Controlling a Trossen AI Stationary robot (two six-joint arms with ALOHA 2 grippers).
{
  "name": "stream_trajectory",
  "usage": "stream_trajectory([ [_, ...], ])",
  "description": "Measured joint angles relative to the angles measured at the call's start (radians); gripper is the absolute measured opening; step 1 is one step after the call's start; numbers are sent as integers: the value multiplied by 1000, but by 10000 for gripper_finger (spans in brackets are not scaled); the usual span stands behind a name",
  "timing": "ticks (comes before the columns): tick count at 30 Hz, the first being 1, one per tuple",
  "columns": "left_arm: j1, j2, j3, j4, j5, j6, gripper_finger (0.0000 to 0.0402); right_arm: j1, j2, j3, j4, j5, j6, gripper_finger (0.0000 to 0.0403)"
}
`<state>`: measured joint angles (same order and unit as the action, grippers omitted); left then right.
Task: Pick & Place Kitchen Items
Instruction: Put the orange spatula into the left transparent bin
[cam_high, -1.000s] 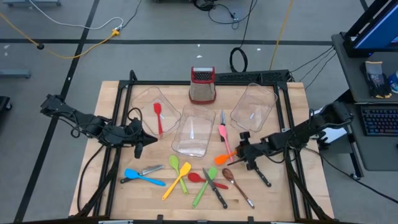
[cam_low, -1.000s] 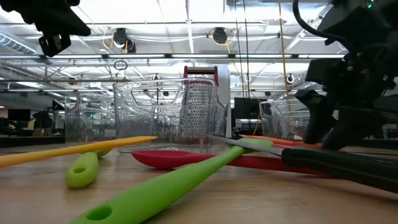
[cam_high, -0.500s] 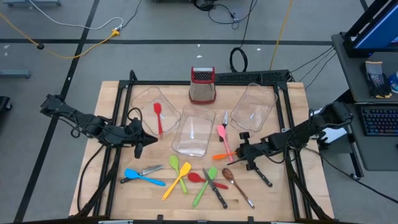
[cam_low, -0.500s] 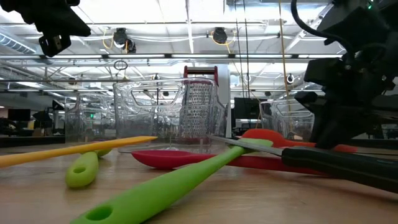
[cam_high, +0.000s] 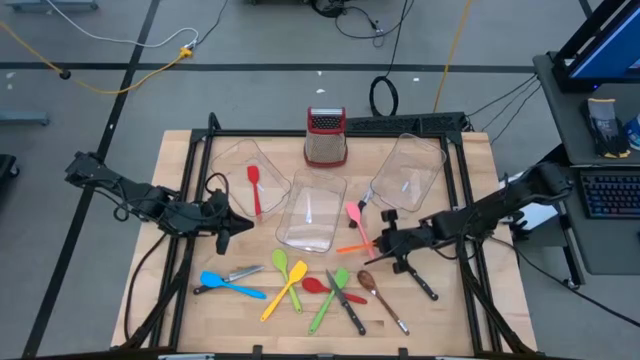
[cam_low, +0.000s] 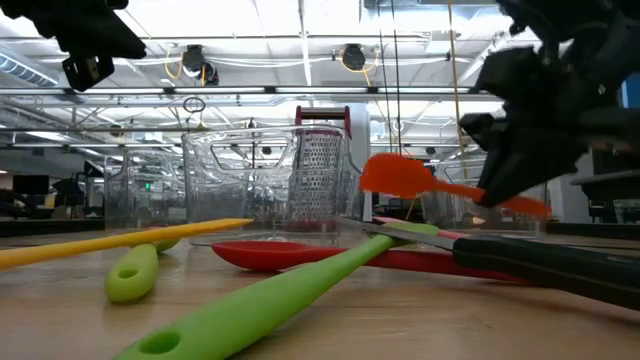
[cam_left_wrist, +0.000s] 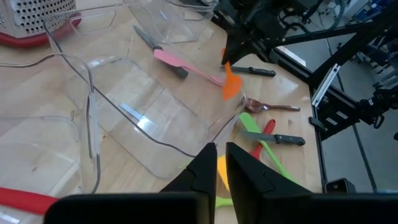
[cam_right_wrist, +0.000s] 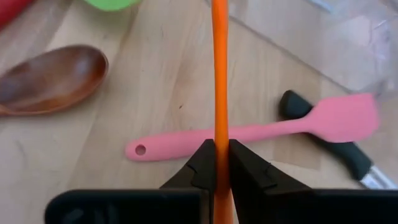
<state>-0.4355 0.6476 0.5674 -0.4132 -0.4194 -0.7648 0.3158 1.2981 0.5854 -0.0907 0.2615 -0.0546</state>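
One orange spatula (cam_high: 357, 247) is off the table (cam_high: 180, 300) now, pinched by its thin handle in the right gripper (cam_high: 384, 243), whose fingers (cam_right_wrist: 200, 165) are closed tight on it with the handle running straight out ahead of them. In the low view the blade (cam_low: 395, 173) hangs clear above the other utensils, handle slanting down toward the gripper. Its long axis lies roughly across the table, blade end toward the middle clear bin (cam_high: 311, 210), which sits just beside it on the left; a second clear bin (cam_high: 408, 171) stands near, farther back on the right. The right arm is plainly the nearer one to the second, so the drop is likely its job, a short carry with the blade leading over a bin wall. The spatula looks like soft silicone, bright orange, slender-handled with a flat paddle. Beneath it a pink spatula (cam_right_wrist: 261, 129) lies across a black-handled knife (cam_right_wrist: 333, 149), touching it, with a brown spoon (cam_right_wrist: 50, 79) near. The left gripper (cam_high: 225, 224) waits above the table's left half, fingers (cam_left_wrist: 202, 171) nearly together and holding nothing.
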Motion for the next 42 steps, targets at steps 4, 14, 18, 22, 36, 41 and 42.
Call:
stream_trajectory([
  [4, 0, 0, 0, 7, 0, -3, 52, 6, -48, 44, -70, 5, 5, 19],
  [14, 0, 1, 0, 66, 3, 21, 82, 54, -195, 64, 113, 23, 9, 17],
  [18, -1, 26, 0, 189, 11, 92, 96, 59, -200, 64, 307, -16, -3, 17],
  [22, -1, 86, 0, 341, 42, 193, 118, 58, -178, 64, 510, -85, -11, 17],
  [36, -1, 396, 1, 924, 55, 558, 225, 42, -16, 65, 1036, -188, 101, 17],
  [41, -1, 494, 1, 1104, 55, 673, 236, 22, 52, 65, 1133, -188, 158, 17],
  [42, -1, 511, 1, 1133, 55, 687, 236, 15, 66, 65, 1149, -188, 174, 17],
])
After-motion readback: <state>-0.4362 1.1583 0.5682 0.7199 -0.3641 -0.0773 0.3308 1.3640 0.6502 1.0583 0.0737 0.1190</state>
